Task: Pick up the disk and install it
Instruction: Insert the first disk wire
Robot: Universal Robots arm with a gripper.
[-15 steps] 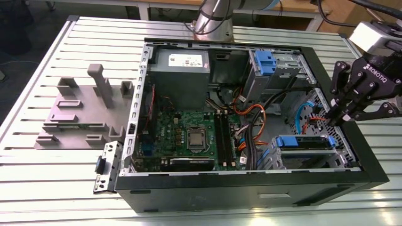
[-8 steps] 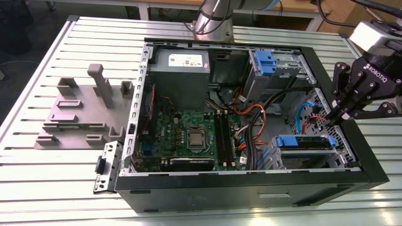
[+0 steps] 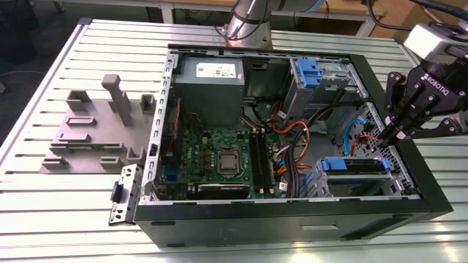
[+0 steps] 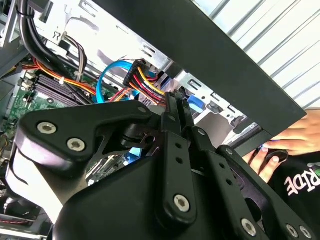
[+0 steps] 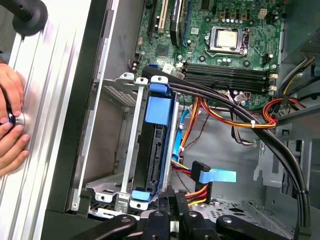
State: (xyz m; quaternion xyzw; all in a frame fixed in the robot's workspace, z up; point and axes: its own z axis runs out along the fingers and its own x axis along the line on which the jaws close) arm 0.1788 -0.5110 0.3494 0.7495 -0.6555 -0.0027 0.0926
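Fingers pressed together, holding nothing | tips over case edge | disk seated in bay

black gripper pointing down, jaws pressed together, wrist angled above

Your counter is a pale slatted metal top (long grooves running across it), lit evenly and bright. Behind it, at the exterior view's top, you see what may be a wooden desk over dark floor.
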